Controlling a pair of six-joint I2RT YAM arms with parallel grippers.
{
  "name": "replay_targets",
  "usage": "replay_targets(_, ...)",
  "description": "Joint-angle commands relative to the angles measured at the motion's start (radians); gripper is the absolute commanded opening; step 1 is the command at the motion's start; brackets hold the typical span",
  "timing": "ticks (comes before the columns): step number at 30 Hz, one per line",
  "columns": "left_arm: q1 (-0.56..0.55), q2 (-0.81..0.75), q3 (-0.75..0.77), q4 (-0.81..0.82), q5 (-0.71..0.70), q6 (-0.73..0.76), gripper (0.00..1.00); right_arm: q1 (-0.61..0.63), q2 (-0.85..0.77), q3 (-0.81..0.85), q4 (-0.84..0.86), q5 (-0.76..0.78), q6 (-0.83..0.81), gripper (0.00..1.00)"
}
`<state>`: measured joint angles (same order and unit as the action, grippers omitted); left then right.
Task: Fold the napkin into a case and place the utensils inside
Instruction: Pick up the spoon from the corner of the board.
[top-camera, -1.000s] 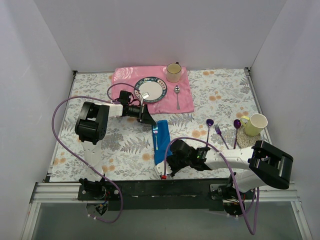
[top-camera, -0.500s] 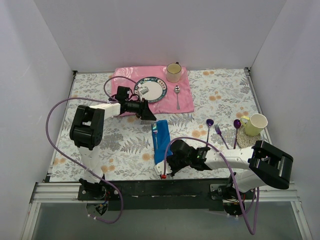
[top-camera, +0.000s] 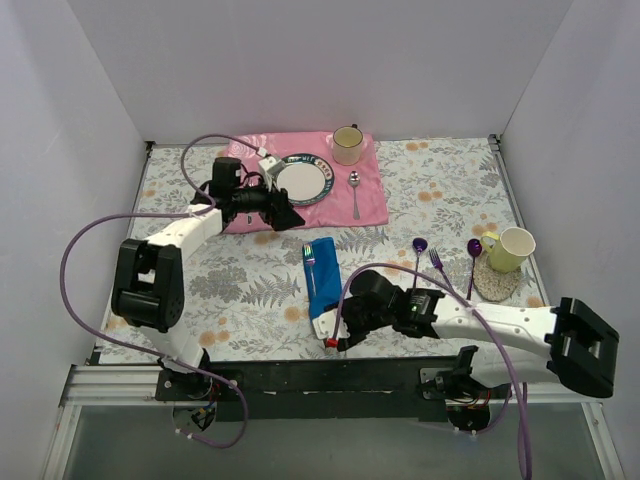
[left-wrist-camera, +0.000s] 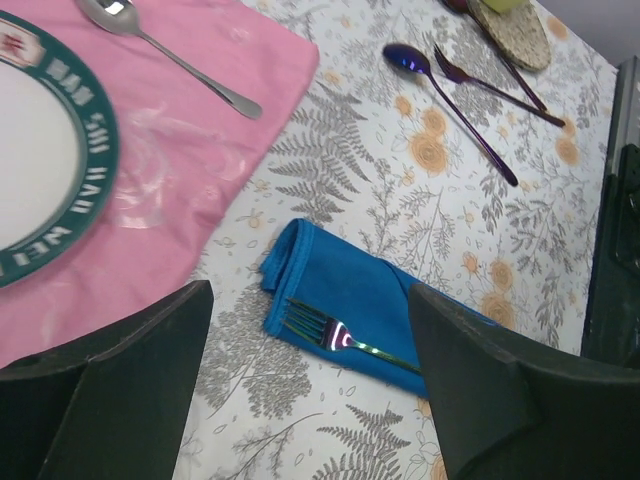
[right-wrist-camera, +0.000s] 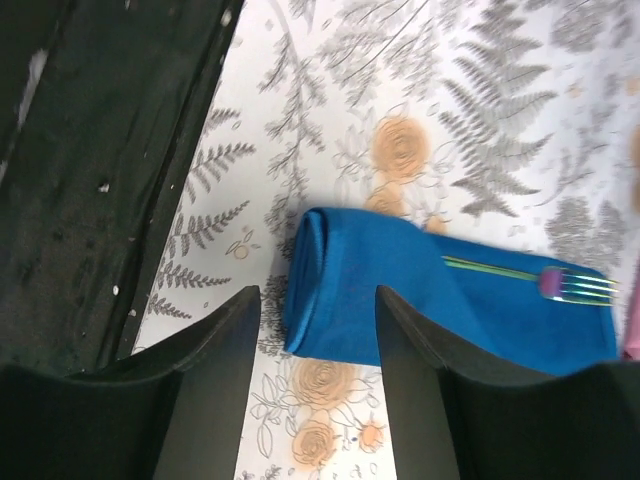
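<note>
The blue napkin (top-camera: 323, 285) lies folded into a narrow case (left-wrist-camera: 352, 292) in the middle of the table. An iridescent fork (top-camera: 310, 263) rests along it, with its head (left-wrist-camera: 318, 327) poking out at the far end. Two purple spoons (top-camera: 417, 252) (top-camera: 472, 252) and a purple fork (top-camera: 440, 268) lie to the right of it. My left gripper (top-camera: 291, 217) hovers open beyond the case, near the pink mat, holding nothing (left-wrist-camera: 310, 290). My right gripper (top-camera: 336, 332) is open at the case's near end (right-wrist-camera: 340, 280). Its fingers stand apart on either side of the fold (right-wrist-camera: 315, 295).
A pink placemat (top-camera: 372, 200) at the back carries a green-rimmed plate (top-camera: 325, 190), a silver spoon (top-camera: 354, 192) and a cream cup (top-camera: 347, 145). At the right a yellow cup (top-camera: 512, 248) stands on a coaster (top-camera: 486, 282). A black rail (top-camera: 300, 375) runs along the near edge.
Both grippers have opened. The left arm has drawn back and left, away from the napkin toward the placemat. The right gripper has let go of the napkin's near end.
</note>
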<state>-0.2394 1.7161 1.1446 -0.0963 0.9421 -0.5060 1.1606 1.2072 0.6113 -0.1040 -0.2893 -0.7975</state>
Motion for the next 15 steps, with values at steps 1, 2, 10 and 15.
replay_targets(1, 0.066, -0.147, -0.006, 0.027, -0.055, -0.063, 0.79, 0.005, -0.119, 0.090, -0.129, 0.031, 0.117, 0.58)
replay_targets(2, 0.072, -0.185, -0.012, 0.033, -0.071, -0.092, 0.80, 0.004, -0.136, 0.102, -0.140, 0.065, 0.150, 0.60)
replay_targets(10, 0.086, -0.348, -0.055, 0.127, -0.305, -0.229, 0.98, -0.310, -0.180, 0.180, -0.256, 0.372, 0.637, 0.65)
replay_targets(15, 0.086, -0.328, -0.025, 0.110, -0.414, -0.359, 0.98, -0.622, -0.057, 0.232, -0.382, 0.371, 0.918, 0.58)
